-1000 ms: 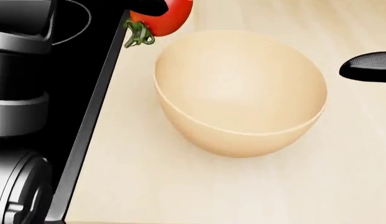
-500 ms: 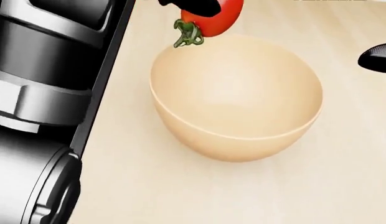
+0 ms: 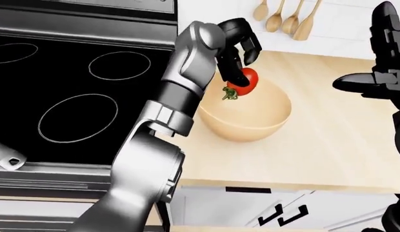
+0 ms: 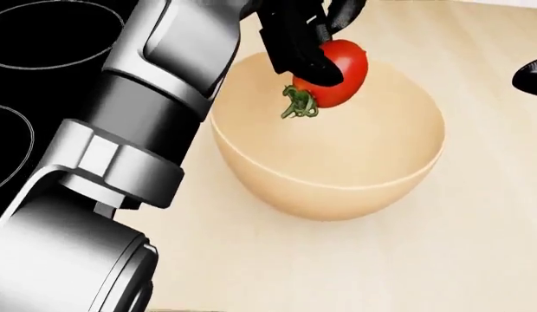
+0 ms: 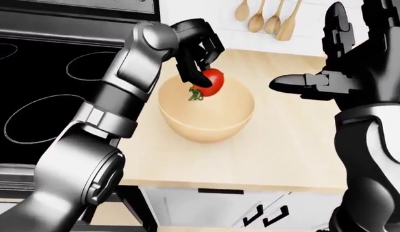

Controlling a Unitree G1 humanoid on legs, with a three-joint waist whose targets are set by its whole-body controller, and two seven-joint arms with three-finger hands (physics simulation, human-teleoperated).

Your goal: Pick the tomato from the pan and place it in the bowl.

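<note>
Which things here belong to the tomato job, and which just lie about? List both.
Job:
tomato, held over the bowl
bowl, on the counter
left hand, closed on the tomato

Lying about:
stove
wooden spoons on the wall
right hand, open, empty
cabinet handles

Tomato (image 4: 340,73) over bowl (image 4: 329,175) — stove (image 3: 71,92) (left-eye view) left.

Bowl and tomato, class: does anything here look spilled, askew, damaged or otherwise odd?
Nothing stands out. The bowl sits upright and whole on the wooden counter, with no spill. The left robot hand holds the tomato above it, stem pointing down.
</note>
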